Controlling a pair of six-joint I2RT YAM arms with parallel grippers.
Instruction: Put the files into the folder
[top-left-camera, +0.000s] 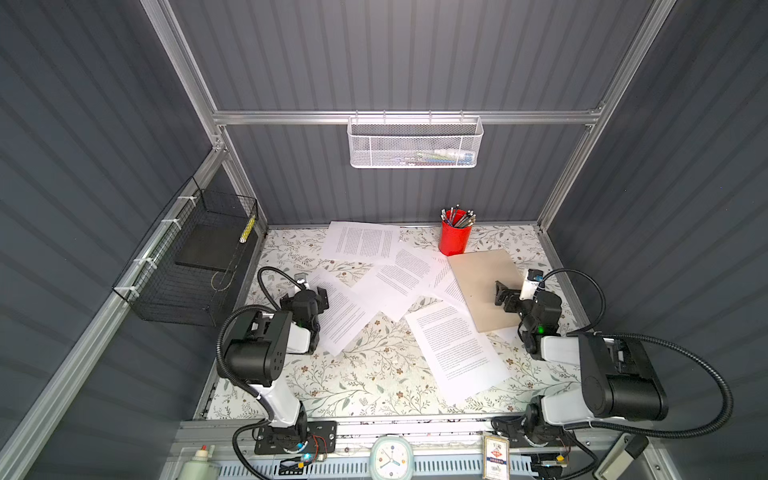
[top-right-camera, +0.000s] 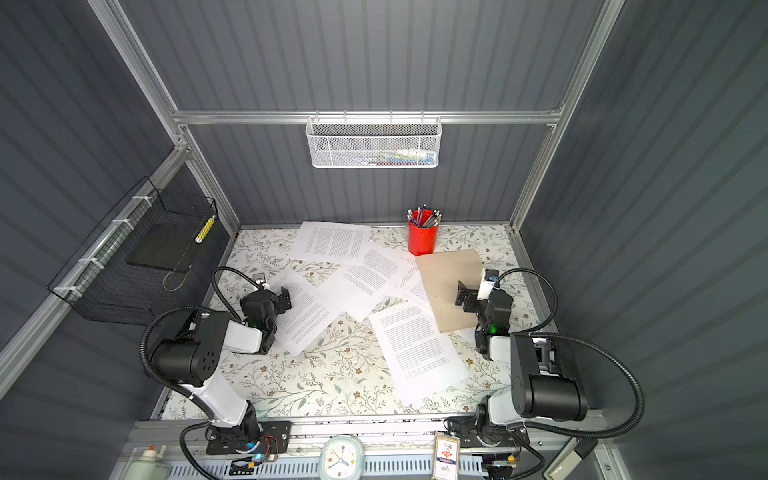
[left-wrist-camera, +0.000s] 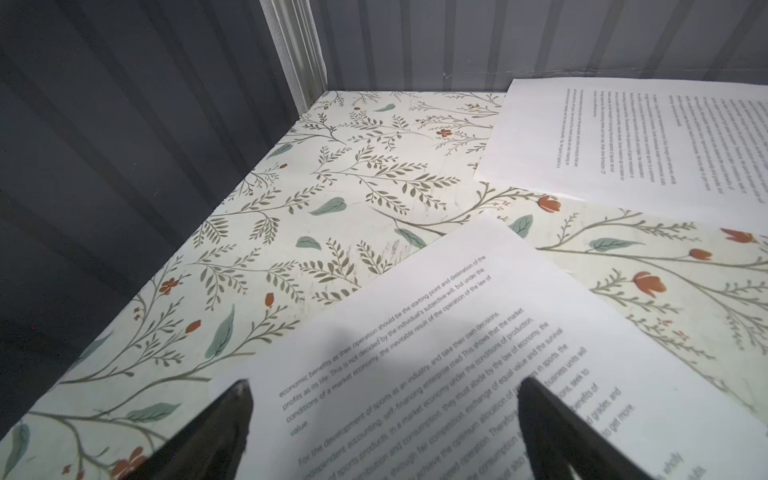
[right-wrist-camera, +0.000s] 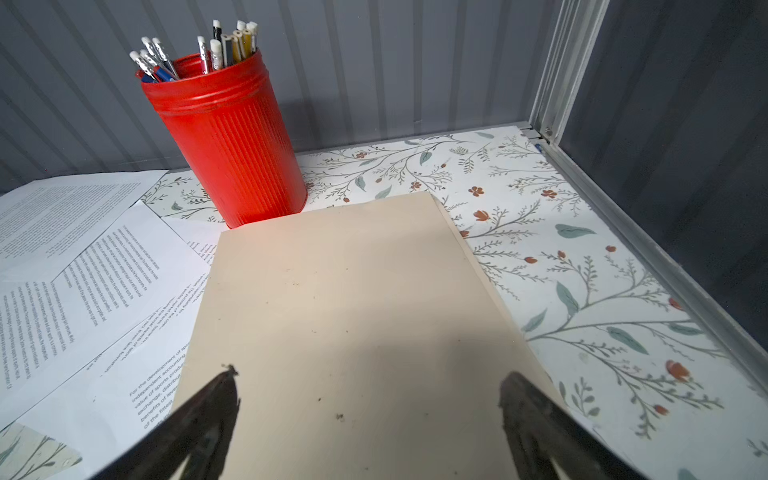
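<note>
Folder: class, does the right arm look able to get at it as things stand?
Probably yes. The right pincer hangs open over the folder, with nothing between them. The cup stands at the folder's far corner, clear of the pincer.

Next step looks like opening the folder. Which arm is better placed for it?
Right. The right pincer, open, is over the closed tan card folder; the left pincer, also open, is over a white printed paper sheet, away from it.
</note>
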